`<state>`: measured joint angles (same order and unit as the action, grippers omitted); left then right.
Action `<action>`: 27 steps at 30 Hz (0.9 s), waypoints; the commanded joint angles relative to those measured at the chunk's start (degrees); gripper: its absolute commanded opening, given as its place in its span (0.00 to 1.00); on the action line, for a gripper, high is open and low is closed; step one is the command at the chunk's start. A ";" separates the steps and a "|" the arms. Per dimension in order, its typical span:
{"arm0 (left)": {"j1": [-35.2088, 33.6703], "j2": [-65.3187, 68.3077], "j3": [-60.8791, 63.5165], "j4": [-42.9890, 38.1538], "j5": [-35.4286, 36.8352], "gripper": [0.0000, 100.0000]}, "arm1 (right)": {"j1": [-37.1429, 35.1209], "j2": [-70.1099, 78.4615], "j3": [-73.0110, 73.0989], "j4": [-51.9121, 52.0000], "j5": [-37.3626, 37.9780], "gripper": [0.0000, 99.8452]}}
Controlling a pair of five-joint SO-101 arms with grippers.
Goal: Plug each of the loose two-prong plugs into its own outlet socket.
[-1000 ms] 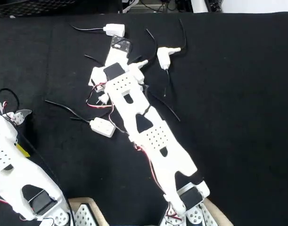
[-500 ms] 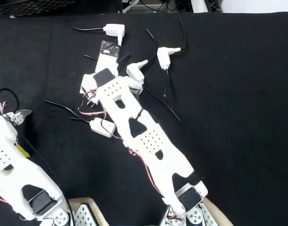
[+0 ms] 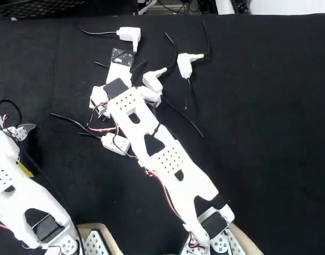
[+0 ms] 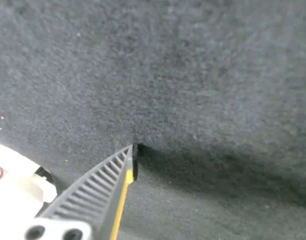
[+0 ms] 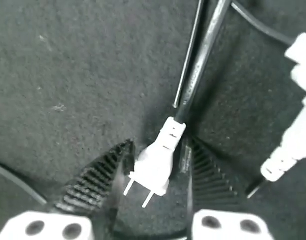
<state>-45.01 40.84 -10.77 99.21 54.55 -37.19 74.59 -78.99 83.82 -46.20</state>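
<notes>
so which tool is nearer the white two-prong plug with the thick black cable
Right. Right tool has the white two-prong plug between its open fingers; left tool sits far off over black cloth.

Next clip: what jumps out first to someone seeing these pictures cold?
The white right arm stretched diagonally across the black cloth catches the eye first. The right gripper's open fingers surround a white two-prong plug, prongs pointing back toward the wrist camera. Other white corded pieces lie scattered beyond it.

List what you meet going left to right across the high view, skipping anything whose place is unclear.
Left gripper → two-prong plug between the right gripper's open fingers → white plug beside that arm's wrist → angled white plug.
</notes>
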 commanded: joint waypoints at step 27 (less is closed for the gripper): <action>-1.01 0.26 1.10 1.49 0.09 0.62 | -1.14 0.13 -0.22 7.21 -0.35 0.01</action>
<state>-45.01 40.84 -10.77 99.21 54.55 -37.19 74.59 -79.16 90.07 -46.20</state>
